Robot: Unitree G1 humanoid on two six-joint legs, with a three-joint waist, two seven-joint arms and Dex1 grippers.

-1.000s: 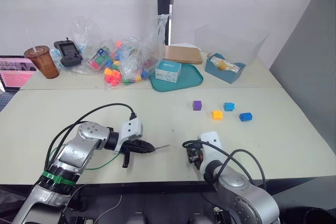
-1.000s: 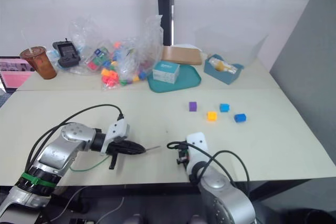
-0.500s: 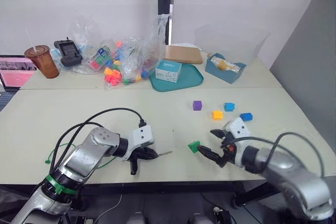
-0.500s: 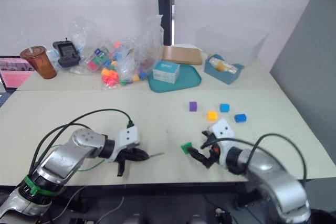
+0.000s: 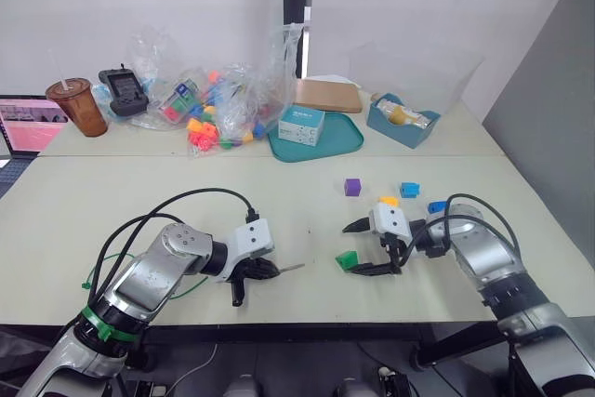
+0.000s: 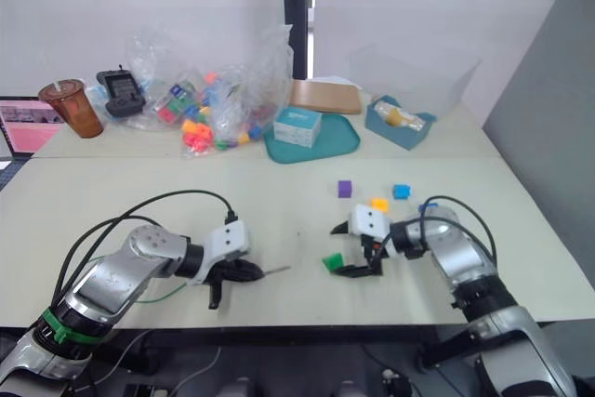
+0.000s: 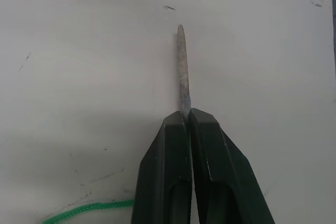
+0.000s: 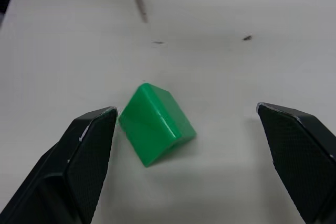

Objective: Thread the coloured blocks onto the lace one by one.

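Note:
My left gripper [image 5: 267,271] is shut on the stiff needle tip [image 7: 181,66] of the lace, which points toward the table's middle. The lace's green cord [image 5: 98,271] trails back along the left arm. A green block [image 5: 347,259] lies on the table between the wide-open fingers of my right gripper [image 5: 357,249], touching neither finger [image 8: 92,145]. It also shows as the green block [image 8: 157,124] up close, tipped onto an edge. Behind the right arm sit a purple block [image 5: 351,187], an orange-yellow block [image 5: 387,201] and two blue blocks [image 5: 409,190] [image 5: 437,206].
At the back stand a clear bag of multicoloured toy pieces [image 5: 218,109], a teal tray [image 5: 321,146] with a small box, a blue box [image 5: 402,124], a brown cup [image 5: 76,109] and a laptop [image 5: 28,127]. A seam crosses the table in front of them.
My right arm has swung from front-centre out to the right and its gripper has opened, with the green block now lying between its fingers. The left gripper shifted slightly right, still pinching the needle.

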